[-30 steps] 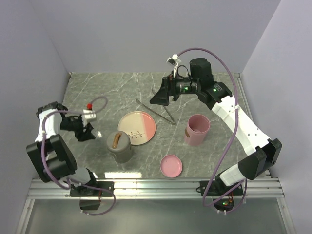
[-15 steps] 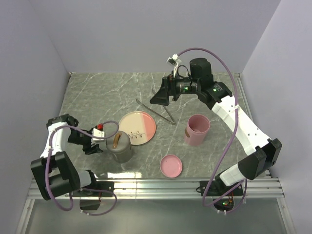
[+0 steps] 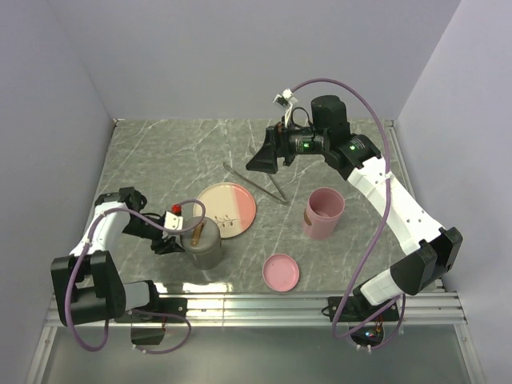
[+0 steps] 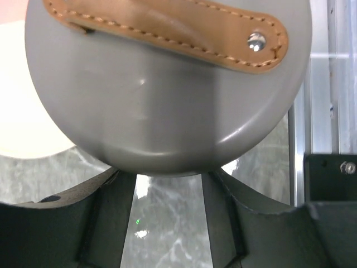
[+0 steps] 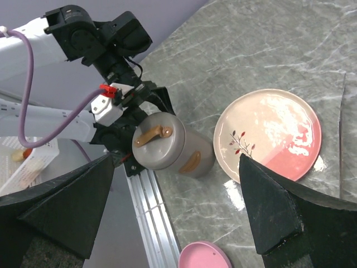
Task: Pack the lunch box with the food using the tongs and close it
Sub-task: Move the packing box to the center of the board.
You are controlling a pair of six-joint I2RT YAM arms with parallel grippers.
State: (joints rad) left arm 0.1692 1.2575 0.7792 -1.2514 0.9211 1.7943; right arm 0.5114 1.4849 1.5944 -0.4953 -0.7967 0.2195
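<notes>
The grey round lunch box canister [image 3: 202, 242] stands lidded near the front left, a brown strap handle [image 4: 167, 28] across its top. My left gripper [image 3: 181, 238] sits against its left side, open. In the left wrist view both fingers [image 4: 114, 218] run up to the canister [image 4: 167, 106], and their tips are hidden under its rim. The silver tongs [image 3: 258, 183] lie on the table behind the plate. My right gripper [image 3: 262, 158] hangs wide open and empty above the tongs. Some food shows in a white basket off the table.
The cream-and-pink plate [image 3: 226, 210] lies bare beside the canister. An open pink container [image 3: 324, 213] stands at the right. A loose pink lid [image 3: 282, 272] rests near the front rail [image 3: 256, 308]. Walls close in the left, back and right.
My left arm has swung in from the left, and its gripper now sits against the grey canister with its jaws slightly narrower. The right arm has not moved.
</notes>
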